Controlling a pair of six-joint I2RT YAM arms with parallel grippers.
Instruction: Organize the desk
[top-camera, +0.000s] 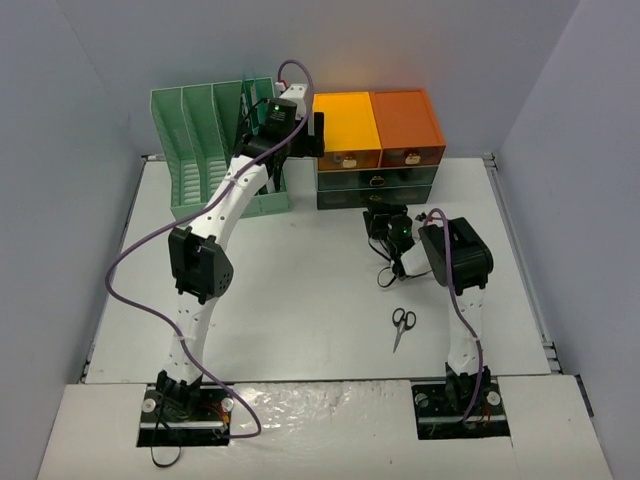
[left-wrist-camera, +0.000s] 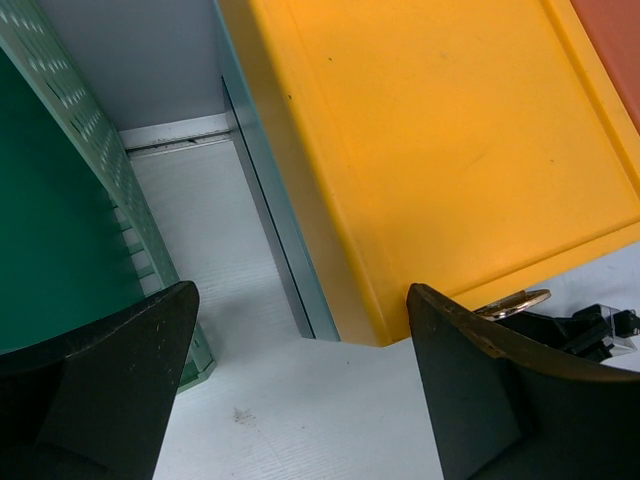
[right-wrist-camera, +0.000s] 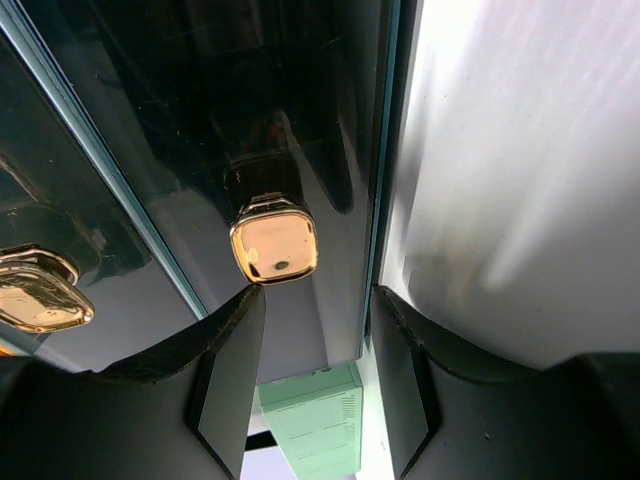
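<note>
My left arm (top-camera: 215, 215), white segments with black joints, stretches far forward and is raised, bent at the elbow. Its black two-finger left gripper (left-wrist-camera: 300, 300) has both jaws spread wide with nothing between them. My right arm (top-camera: 462, 310), white below a black wrist, leans forward and lower. Its black right gripper (right-wrist-camera: 318, 300) has jaws parted, a clear gap showing, gripping nothing.

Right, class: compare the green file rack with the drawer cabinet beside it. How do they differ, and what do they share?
The file rack is pale green all over; the drawer cabinet is orange on top, dark green below. The file rack has open upright slots; the drawer cabinet has drawer fronts with gold handles. The file rack stands left of the drawer cabinet. Both stand at the far edge of the desk.
</note>
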